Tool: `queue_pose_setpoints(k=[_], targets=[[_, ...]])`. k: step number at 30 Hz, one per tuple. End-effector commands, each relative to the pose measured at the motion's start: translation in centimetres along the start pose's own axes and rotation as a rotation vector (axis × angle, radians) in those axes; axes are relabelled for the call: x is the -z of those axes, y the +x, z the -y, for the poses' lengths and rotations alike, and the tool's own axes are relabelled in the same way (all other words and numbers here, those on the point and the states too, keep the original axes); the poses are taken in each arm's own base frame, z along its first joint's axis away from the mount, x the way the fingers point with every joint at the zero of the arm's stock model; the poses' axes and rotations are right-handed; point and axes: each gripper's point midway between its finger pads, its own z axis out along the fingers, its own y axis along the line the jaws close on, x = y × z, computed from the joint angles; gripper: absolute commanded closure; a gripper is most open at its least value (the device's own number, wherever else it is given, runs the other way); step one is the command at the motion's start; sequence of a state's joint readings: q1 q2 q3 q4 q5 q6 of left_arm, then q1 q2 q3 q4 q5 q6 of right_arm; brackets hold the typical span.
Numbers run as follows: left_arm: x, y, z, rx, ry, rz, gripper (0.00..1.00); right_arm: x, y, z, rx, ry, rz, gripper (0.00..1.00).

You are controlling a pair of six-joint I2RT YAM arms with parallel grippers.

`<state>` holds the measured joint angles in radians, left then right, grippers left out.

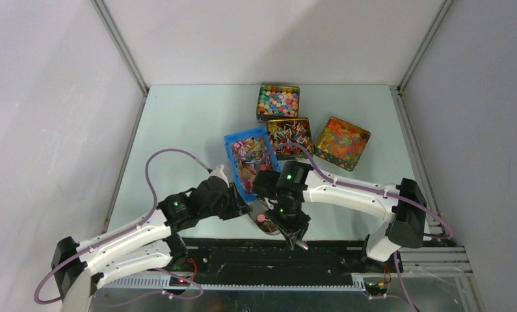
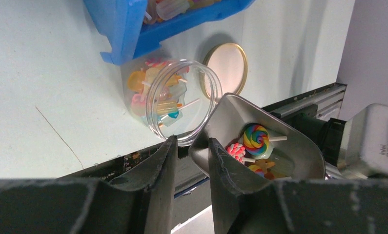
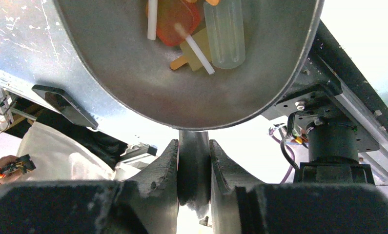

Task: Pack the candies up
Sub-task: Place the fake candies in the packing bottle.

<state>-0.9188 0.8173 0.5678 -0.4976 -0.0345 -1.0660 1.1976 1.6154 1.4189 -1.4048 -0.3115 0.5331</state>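
Observation:
The candies are small lollipops and ice-pop sweets on sticks. Some lie in a clear jar (image 2: 196, 80) standing upright by the blue bin (image 2: 128, 29). My left gripper (image 2: 192, 141) has its fingers a narrow gap apart, with the jar's near rim beyond the tips. My right gripper (image 3: 194, 151) is shut on the handle (image 3: 194, 165) of a metal scoop (image 3: 192, 92). The scoop (image 2: 294, 146) holds a rainbow lollipop (image 2: 255, 139) and a few more candies, its lip at the jar's mouth. From above, the scoop (image 1: 266, 221) is at the table's near edge.
A gold lid (image 2: 228, 68) lies flat beyond the jar. The blue bin (image 1: 233, 146) holds more candies. Behind it stand three tins: pastel balls (image 1: 278, 102), stick candies (image 1: 289, 136), and orange-yellow jelly pieces (image 1: 342, 143). A black rail runs along the near edge.

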Motion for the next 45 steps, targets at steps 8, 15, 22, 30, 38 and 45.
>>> queue_pose_setpoints(k=[8, 15, 22, 30, 38, 45], targets=[[-0.9, 1.4, -0.7, -0.006, -0.037, -0.003, 0.70, 1.2, 0.8, -0.5, 0.002, -0.032, 0.041, 1.00], [-1.2, 1.7, -0.9, -0.031, -0.050, -0.019, 0.71, 1.2, 1.0, 0.0, -0.009, -0.006, 0.040, 1.00], [-1.6, 1.8, -1.1, -0.041, -0.064, -0.023, 0.71, 0.7, 1.0, 0.2, -0.021, -0.002, 0.038, 1.00], [-1.9, 1.8, -1.1, -0.061, -0.070, -0.031, 0.71, 0.1, 0.8, 0.5, -0.028, 0.000, 0.031, 1.00], [-2.1, 1.8, -1.0, -0.083, -0.090, -0.043, 0.72, -0.2, 0.0, 0.6, -0.045, 0.001, 0.034, 1.00], [-2.3, 2.0, -0.8, -0.105, -0.101, -0.059, 0.73, -0.3, -0.2, 1.0, -0.052, 0.002, 0.025, 1.00]])
